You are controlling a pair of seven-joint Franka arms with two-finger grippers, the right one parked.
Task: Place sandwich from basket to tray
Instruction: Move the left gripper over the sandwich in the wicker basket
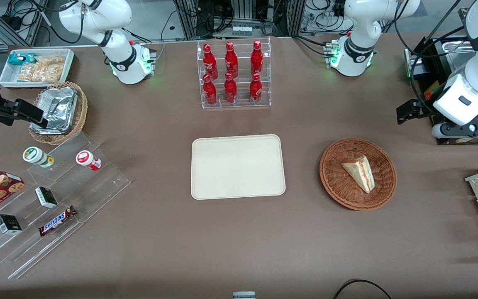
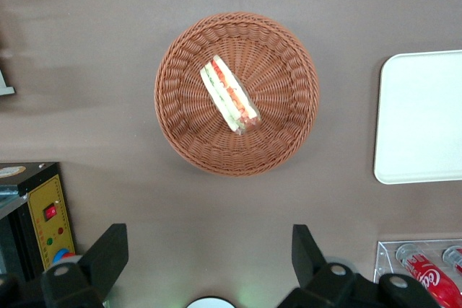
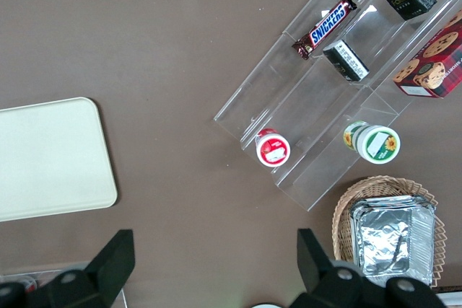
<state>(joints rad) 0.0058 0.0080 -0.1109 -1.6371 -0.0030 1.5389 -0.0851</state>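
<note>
Tray (image 1: 237, 166): lies flat and bare on the brown table (image 1: 239, 249), nearer the front camera than the rack of red bottles (image 1: 233, 73); I judge it is set out as the open landing spot, with nothing on it to get in the way.
Basket (image 1: 357, 173): sits beside the tray, toward the working arm's end of the table, apart from it, so the carry should be short and level.
Sandwich (image 1: 360, 172): lies on its side in the basket, roughly in the middle, untouched, point toward the front camera.
Gripper (image 2: 209, 261): hangs high above the table, farther from the front camera than the basket; its fingers (image 2: 107, 254) are spread wide and hold nothing, which reads to me as a pose before the reach.
Front view: shows tray and basket together, but the fingers are hard to make out there.
Wrist view: shows the sandwich's filled edge, red and green layers facing up, and the wide gap between the fingers; a corner of the tray shows too.
</note>
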